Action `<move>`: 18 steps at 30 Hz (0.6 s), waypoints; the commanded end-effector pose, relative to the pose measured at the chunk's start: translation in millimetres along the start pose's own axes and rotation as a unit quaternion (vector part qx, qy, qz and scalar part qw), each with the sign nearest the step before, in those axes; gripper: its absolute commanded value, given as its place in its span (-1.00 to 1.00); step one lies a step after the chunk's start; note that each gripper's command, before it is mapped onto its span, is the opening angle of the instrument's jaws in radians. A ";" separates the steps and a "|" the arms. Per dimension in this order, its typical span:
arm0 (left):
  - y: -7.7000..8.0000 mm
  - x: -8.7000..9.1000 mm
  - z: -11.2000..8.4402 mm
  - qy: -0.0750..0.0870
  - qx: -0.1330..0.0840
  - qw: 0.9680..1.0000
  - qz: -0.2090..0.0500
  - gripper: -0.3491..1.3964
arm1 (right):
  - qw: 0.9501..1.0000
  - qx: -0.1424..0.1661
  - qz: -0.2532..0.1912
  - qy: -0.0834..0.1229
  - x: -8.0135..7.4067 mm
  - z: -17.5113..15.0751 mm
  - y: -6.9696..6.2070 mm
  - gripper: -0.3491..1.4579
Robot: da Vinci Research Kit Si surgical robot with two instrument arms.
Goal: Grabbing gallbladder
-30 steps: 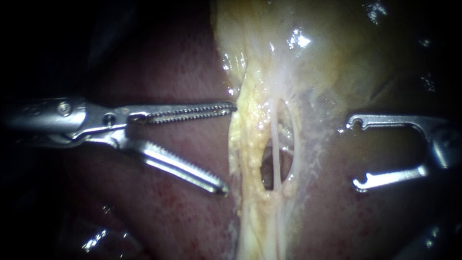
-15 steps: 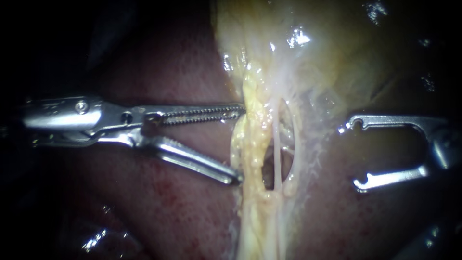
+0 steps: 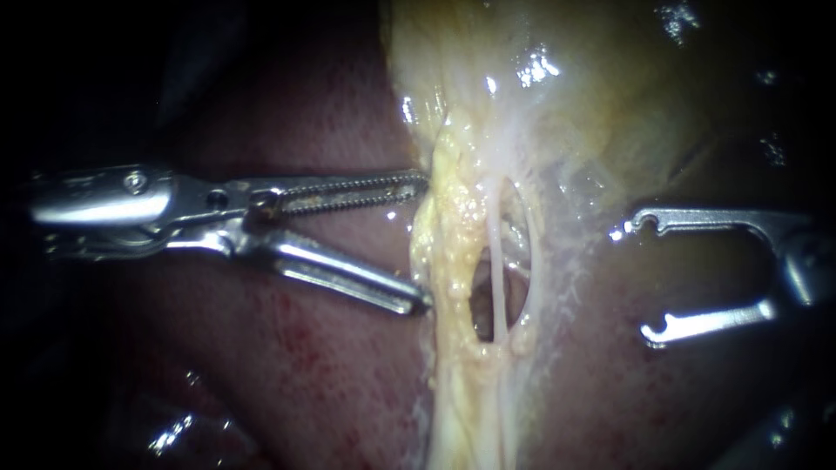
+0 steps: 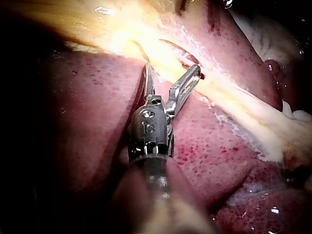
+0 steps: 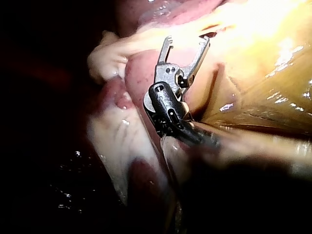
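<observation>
Since half a second ago the left instrument [image 3: 426, 242] has lifted slightly. Its jaws are apart, with both tips at the edge of the yellow strip [image 3: 453, 261] below the gallbladder [image 3: 575, 96]. The right instrument [image 3: 640, 278] sits across the strip, jaws apart. Only the endoscope shows both instruments; each wrist view shows its own.

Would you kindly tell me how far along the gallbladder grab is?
Reached: the serrated left instrument, jaws open, touches the yellow fatty strip below the glistening yellowish gallbladder. In hand: straddling its edge. Left to do: closing. The hook-tipped right instrument sits open, apart.
</observation>
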 end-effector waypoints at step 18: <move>-1.1 -0.6 1.0 0.000 -0.002 1.000 -0.020 -0.04 | 1.000 0.000 0.000 0.000 -0.1 0.0 0.0 0.05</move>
